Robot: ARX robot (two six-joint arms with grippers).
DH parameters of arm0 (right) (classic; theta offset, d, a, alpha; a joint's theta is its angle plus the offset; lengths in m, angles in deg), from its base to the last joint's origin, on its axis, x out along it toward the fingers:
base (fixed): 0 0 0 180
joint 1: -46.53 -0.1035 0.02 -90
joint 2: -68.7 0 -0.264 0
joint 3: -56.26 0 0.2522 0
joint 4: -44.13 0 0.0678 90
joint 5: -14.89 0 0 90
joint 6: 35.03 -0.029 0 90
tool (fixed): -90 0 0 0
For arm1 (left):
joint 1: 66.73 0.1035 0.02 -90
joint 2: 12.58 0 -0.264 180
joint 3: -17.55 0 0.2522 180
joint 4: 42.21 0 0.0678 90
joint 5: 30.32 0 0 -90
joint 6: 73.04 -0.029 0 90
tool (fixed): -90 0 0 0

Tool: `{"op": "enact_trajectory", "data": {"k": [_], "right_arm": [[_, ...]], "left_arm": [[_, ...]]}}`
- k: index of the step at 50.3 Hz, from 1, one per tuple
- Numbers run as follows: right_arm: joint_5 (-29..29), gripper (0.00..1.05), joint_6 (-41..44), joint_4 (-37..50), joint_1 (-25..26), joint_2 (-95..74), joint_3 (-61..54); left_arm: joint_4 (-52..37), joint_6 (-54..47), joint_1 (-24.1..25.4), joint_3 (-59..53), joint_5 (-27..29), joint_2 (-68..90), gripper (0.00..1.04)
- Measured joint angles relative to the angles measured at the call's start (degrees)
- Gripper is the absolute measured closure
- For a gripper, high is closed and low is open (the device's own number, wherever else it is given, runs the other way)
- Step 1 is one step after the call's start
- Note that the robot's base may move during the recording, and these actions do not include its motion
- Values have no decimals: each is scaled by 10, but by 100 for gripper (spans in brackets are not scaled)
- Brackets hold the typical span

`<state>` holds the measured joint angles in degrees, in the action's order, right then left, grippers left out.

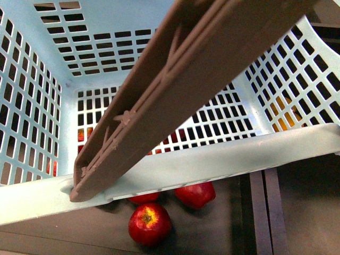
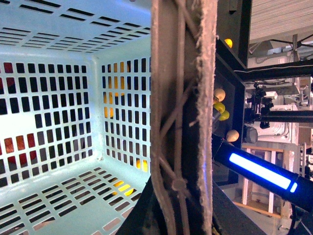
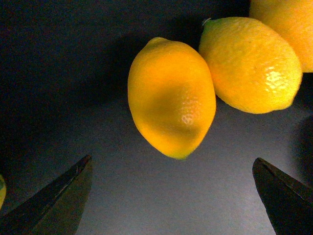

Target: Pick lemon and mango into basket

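The right gripper (image 3: 172, 166) hangs with its two dark fingertips spread wide and nothing between them, above a lemon (image 3: 171, 98) lying on a dark surface. A second lemon (image 3: 249, 63) sits just beside the first. In the front view the teal basket (image 1: 32, 133) fills the frame, its brown handle (image 1: 180, 90) slanting from 7 o'clock to 1 o'clock. Red apples (image 1: 150, 223) lie at 6 o'clock below its rim. Orange-yellow fruit (image 1: 284, 114) shows through the slots at 3 o'clock. The left gripper's fingers are closed on the basket's handle.
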<state>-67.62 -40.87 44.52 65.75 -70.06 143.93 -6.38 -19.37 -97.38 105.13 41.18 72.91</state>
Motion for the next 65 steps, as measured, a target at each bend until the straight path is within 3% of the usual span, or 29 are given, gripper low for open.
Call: {"op": "enact_trajectory", "data": {"k": [19, 55, 65], "right_arm": [[-10, 9, -6, -70, 2, -106, 173], [4, 9, -37, -134, 2, -199, 310], [8, 30, -52, -143, 2, -203, 318]], "left_arm": [[0, 0, 0, 0, 0, 0, 98], [0, 0, 0, 0, 0, 0, 98], [0, 0, 0, 0, 0, 0, 98]]}}
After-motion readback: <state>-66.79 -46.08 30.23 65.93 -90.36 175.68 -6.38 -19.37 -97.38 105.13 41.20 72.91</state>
